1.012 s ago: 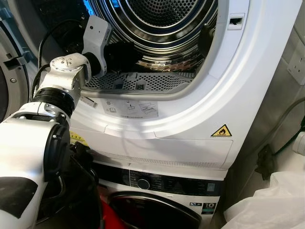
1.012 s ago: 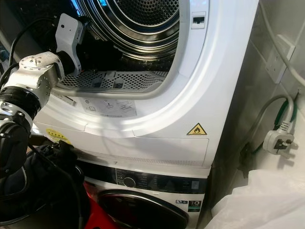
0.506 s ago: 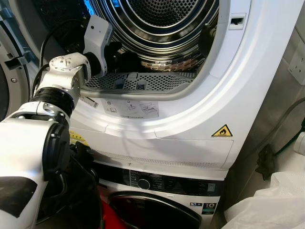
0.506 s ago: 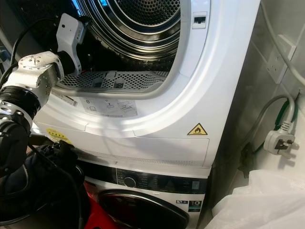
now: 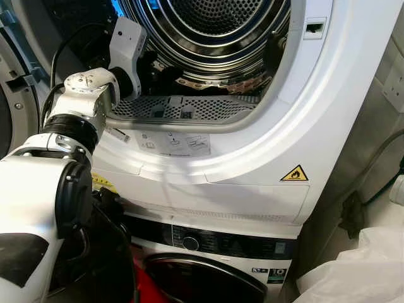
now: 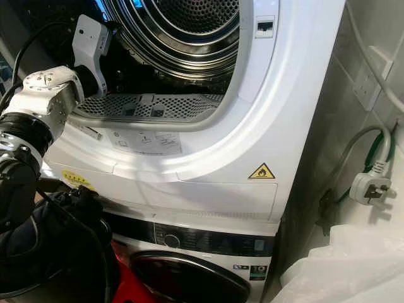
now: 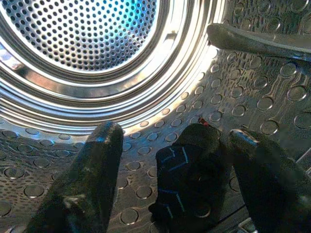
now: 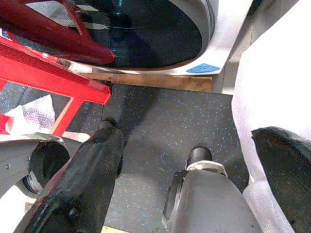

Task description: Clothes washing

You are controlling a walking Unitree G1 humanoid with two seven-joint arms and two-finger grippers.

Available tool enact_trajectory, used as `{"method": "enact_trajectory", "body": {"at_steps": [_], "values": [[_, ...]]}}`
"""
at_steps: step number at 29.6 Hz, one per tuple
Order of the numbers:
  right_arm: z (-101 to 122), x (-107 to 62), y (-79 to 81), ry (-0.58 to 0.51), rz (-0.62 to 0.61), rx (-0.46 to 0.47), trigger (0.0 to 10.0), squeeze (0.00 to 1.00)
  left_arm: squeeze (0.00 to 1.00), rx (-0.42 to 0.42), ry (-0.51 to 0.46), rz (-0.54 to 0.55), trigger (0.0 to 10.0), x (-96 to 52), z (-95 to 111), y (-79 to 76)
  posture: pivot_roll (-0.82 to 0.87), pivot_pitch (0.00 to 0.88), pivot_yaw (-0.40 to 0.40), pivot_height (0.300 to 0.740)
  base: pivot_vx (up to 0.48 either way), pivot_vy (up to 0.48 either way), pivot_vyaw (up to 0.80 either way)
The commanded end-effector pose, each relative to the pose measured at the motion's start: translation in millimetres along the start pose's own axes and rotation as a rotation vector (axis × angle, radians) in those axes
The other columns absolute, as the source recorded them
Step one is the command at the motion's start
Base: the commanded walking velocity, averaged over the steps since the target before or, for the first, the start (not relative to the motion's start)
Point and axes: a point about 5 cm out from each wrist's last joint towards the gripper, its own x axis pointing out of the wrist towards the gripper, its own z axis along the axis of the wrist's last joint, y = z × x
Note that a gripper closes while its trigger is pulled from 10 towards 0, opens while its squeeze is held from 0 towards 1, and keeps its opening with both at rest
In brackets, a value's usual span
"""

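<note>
two machines are stacked, a dryer (image 5: 252, 158) above a washer (image 5: 208, 278), and the left gripper (image 7: 170, 170) is reached through the dryer's open port into the drum (image 7: 97, 58). its fingers (image 7: 87, 179) are spread wide, and a dark sock (image 7: 187, 177) with pale blue marks lies between them on the drum's dimpled wall; no grip on it is seen, and whether a finger touches it cannot be told. the step in hand is judged to be emptying the drum. next, the fingers would need to be closed on the sock, then the arm drawn back over the lint grille (image 5: 183, 108) at the port's lip without snagging. the right gripper (image 8: 146, 184) is hung idle near the floor (image 8: 160, 121), by a red frame (image 8: 48, 68) and a white bag (image 8: 277, 87); two black fingers are seen, spread wide open.
</note>
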Motion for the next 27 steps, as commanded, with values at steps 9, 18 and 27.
{"method": "enact_trajectory", "body": {"at_steps": [9,18,27], "values": [[1,0.5,3.7,-0.002,0.001,0.008,10.0,0.0,1.0,0.067,0.048,-0.176,10.0,-0.3,6,-6.5,-0.03,0.0,0.132,0.74,0.0,0.0,0.0],[2,0.8,4.1,-0.007,0.003,0.01,10.0,0.0,1.0,0.09,-0.05,-0.244,10.0,6.2,29,-15.1,-0.02,0.0,0.127,0.74,0.0,0.0,0.0],[4,1.1,4.8,-0.01,0.001,0.009,10.0,0.0,0.0,0.03,-0.123,-0.206,10.0,10.2,41,-16.4,-0.01,0.0,0.128,0.74,0.0,0.0,0.0]]}}
